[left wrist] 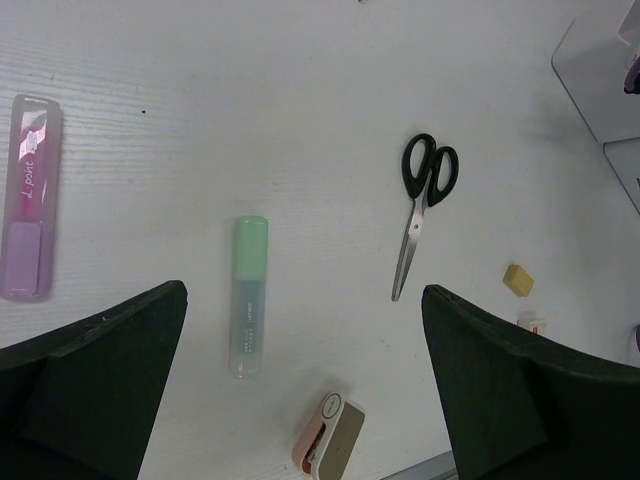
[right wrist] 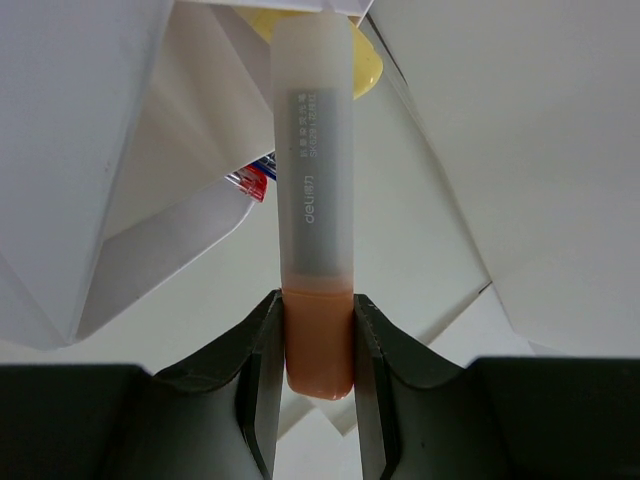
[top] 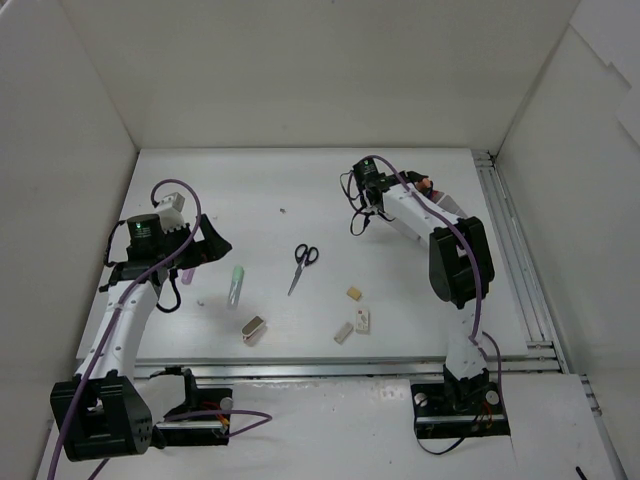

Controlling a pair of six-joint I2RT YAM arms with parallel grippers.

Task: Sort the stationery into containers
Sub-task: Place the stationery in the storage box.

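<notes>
My right gripper [right wrist: 318, 335] is shut on the orange cap of an orange marker [right wrist: 315, 200]. The marker's pale barrel points away between the white walls of the containers [right wrist: 90, 170]. A yellow item [right wrist: 365, 65] and a red-and-blue item [right wrist: 250, 182] show in there. From above, that gripper [top: 362, 218] hangs at the table's far right. My left gripper [left wrist: 305, 292] is open above the table with nothing between its fingers. Ahead of it lie a pale-green marker [left wrist: 247, 295] and black-handled scissors [left wrist: 425, 200].
A pink marker [left wrist: 28, 195] lies at the left. A small beige-and-red block [left wrist: 328, 435] and a beige eraser [left wrist: 518, 280] lie nearby. Two more small erasers [top: 361, 320] sit near the front edge. White walls enclose the table [top: 300, 190] on three sides.
</notes>
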